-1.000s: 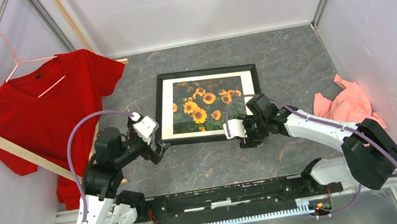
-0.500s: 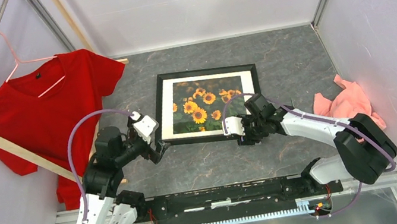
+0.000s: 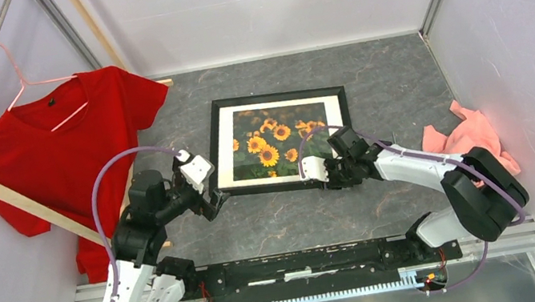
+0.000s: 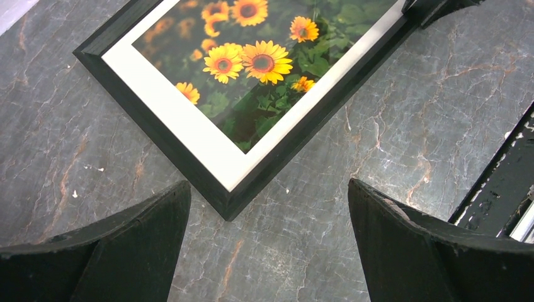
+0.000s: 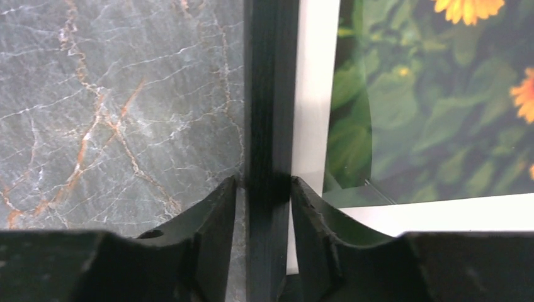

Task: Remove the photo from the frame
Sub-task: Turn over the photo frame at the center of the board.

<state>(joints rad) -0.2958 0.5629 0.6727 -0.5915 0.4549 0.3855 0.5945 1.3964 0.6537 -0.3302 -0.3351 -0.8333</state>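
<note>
— Item one, left gripper (image 4: pixel 267 189)?
— We log its jaws at full spread, hanging above the near left corner of the frame (image 3: pixel 278 97) and touching nothing.
— Item two, right gripper (image 5: pixel 263 184)?
— Its jaws are narrowed onto the frame's near rail. Its fingers (image 5: pixel 208 226) are closing around the rail, one on the outer side and one on the white border (image 5: pixel 315 94) side.
— Photo (image 3: pixel 272 140)?
— Inside the frame, within the border, flat on the table (image 3: pixel 391 83).
— Changes?
— A second ago we had the right jaws wider and just short of the rail. Frame and left arm are unmoved.
</note>
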